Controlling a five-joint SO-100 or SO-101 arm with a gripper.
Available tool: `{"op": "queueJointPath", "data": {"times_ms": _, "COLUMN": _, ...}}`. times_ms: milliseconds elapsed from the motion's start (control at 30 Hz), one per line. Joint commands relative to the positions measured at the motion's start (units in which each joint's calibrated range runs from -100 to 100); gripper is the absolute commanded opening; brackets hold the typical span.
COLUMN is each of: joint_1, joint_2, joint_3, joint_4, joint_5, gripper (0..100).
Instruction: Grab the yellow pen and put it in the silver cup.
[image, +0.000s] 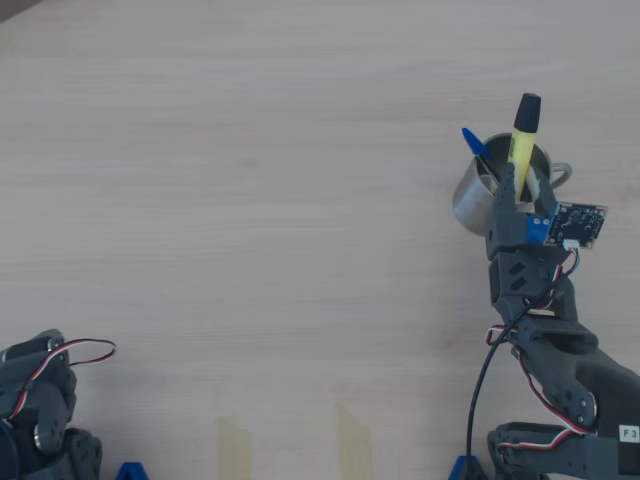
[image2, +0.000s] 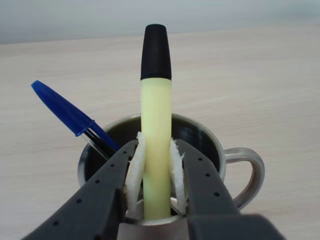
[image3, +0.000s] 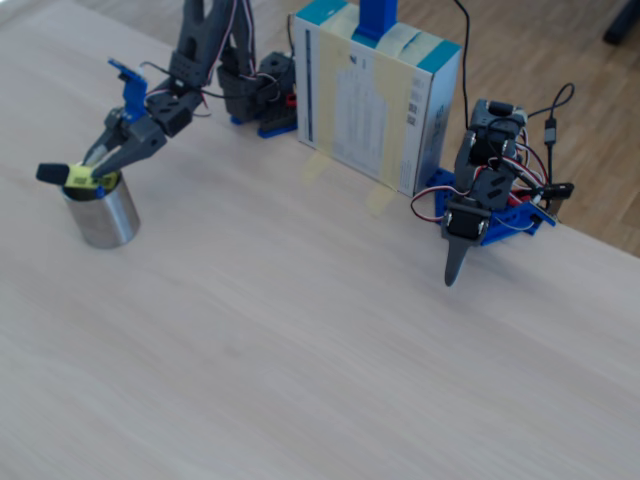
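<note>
The overhead view looks straight down on the table (image: 250, 200) from well above, with the arm entering at the lower right corner. The wrist view rides just behind the pincer (image2: 156, 185), close and nearly level, facing out across the table. The fixed view stands high beyond the opposite table edge, looking down obliquely. All three share the silver cup (image: 478, 200) out on the open table.
</note>
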Motion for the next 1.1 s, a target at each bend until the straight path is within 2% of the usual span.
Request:
{"op": "queueJointPath", "data": {"times_ms": 0, "joint_1": 0.5, "joint_2": -0.1, "joint_3": -1.9, "joint_4": 0.6, "joint_5": -0.3, "gripper": 8}}
{"op": "queueJointPath", "data": {"times_ms": 167, "joint_1": 0.6, "joint_2": -0.2, "joint_3": -1.9, "joint_4": 3.4, "joint_5": -0.3, "gripper": 8}}
{"op": "queueJointPath", "data": {"times_ms": 1067, "joint_1": 0.6, "joint_2": -0.8, "joint_3": -2.0, "joint_4": 3.4, "joint_5": -0.2, "gripper": 9}}
